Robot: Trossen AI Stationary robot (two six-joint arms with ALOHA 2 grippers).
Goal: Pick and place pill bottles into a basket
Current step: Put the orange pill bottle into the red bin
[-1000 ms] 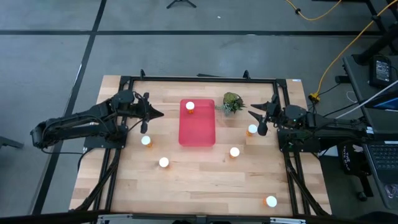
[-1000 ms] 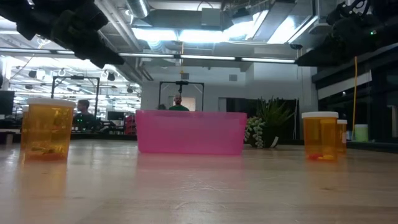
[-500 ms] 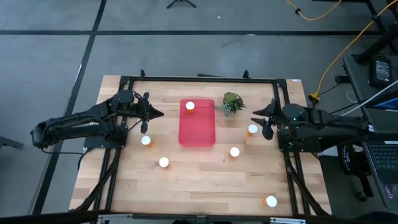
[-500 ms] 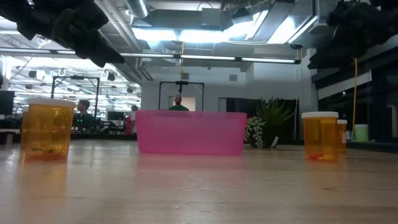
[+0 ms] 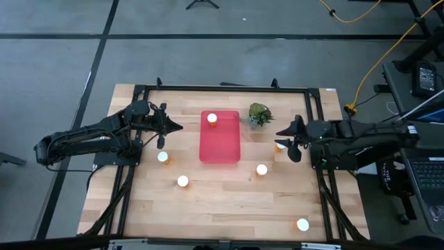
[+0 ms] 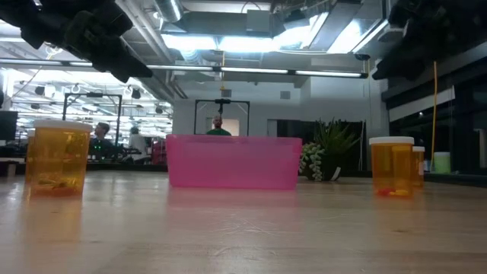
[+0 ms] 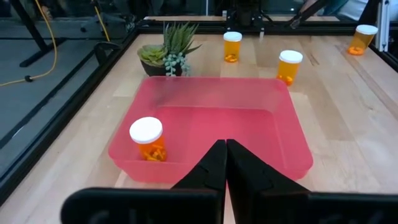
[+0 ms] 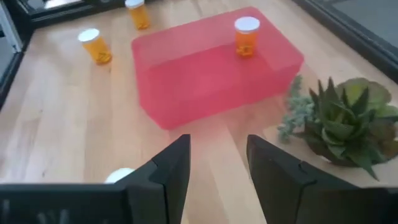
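Note:
The red basket (image 5: pixel 220 137) lies mid-table with one pill bottle (image 5: pixel 211 119) standing upright in its far end. Several other pill bottles stand on the wood: two left of and near the basket (image 5: pixel 163 157) (image 5: pixel 182 181), one near-right (image 5: pixel 261 169), one at the near right corner (image 5: pixel 302 224). My right gripper (image 5: pixel 286 144) is open above another bottle (image 5: pixel 279 146) right of the basket; the near-right bottle's white cap (image 8: pixel 118 176) shows beside one finger in the right wrist view. My left gripper (image 5: pixel 177 127) is shut and empty, left of the basket.
A small green plant (image 5: pixel 259 114) stands at the basket's far right corner, close to my right gripper. A black frame rail (image 5: pixel 222 87) runs round the table top. Bare wood lies between the basket and the near edge.
My right gripper has swung a little toward the table's near edge, coming over the bottle right of the basket and partly covering it in the high view. It stays open. No bottle has moved.

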